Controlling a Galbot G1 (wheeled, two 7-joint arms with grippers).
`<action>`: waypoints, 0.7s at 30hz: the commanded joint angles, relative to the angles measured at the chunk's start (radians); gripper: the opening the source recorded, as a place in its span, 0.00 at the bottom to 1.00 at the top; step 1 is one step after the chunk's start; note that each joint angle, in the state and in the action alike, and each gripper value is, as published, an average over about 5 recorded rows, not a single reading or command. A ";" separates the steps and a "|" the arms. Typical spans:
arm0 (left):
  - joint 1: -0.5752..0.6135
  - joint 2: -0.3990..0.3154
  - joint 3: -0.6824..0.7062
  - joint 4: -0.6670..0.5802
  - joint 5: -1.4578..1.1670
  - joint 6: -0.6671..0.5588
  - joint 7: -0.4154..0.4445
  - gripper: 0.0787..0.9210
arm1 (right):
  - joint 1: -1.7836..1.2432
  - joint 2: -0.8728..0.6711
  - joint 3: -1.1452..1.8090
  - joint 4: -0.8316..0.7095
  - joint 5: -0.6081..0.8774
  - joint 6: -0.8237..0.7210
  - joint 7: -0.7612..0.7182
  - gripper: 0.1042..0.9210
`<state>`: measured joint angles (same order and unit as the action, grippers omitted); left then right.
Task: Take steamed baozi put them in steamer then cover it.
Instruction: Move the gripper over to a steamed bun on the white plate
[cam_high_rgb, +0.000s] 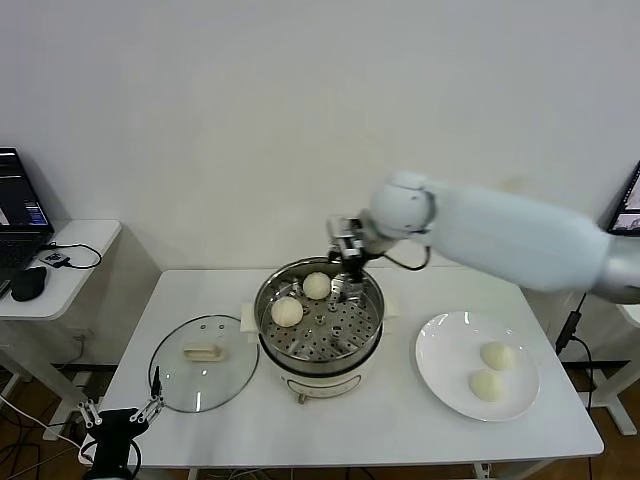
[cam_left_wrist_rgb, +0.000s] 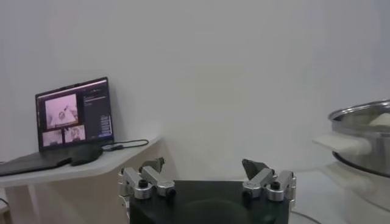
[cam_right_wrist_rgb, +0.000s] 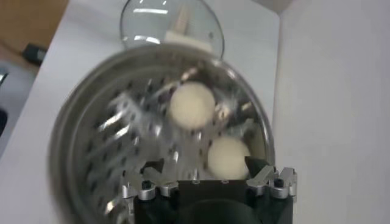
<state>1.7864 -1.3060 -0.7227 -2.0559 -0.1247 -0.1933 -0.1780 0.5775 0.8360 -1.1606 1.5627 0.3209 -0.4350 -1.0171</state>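
- The round shiny steel steamer (cam_high_rgb: 320, 325) with a perforated tray stands at the middle of the white surface (cam_high_rgb: 340, 425).
- Two smooth cream-white baozi (cam_high_rgb: 317, 286) lie on the tray toward its far-left side, just beside each other.
- Two more buns (cam_high_rgb: 497, 356) rest on a flat white plate (cam_high_rgb: 440, 365) near the right edge.
- The round clear glass cover (cam_high_rgb: 203, 362) lies flat left of the steamer, its bar handle running left to right.
- The right pincer (cam_high_rgb: 347, 283) hangs over the steamer's far rim, fingers wide, empty.
- The left pincer (cam_high_rgb: 118, 412) sits wide open and empty off the front-left corner.
- A laptop (cam_left_wrist_rgb: 73, 115) stands on a side desk at left.
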 joint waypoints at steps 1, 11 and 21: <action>0.001 0.002 0.007 0.004 0.002 -0.001 0.000 0.88 | 0.031 -0.315 0.015 0.118 -0.163 0.150 -0.149 0.88; 0.003 0.003 0.014 0.008 0.009 0.000 0.000 0.88 | -0.203 -0.516 0.058 0.182 -0.365 0.203 -0.148 0.88; 0.014 -0.002 0.025 0.009 0.025 -0.002 0.000 0.88 | -0.696 -0.602 0.412 0.176 -0.502 0.212 -0.105 0.88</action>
<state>1.7995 -1.3079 -0.6991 -2.0473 -0.1024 -0.1948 -0.1783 0.1879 0.3470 -0.9426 1.7106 -0.0622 -0.2499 -1.1159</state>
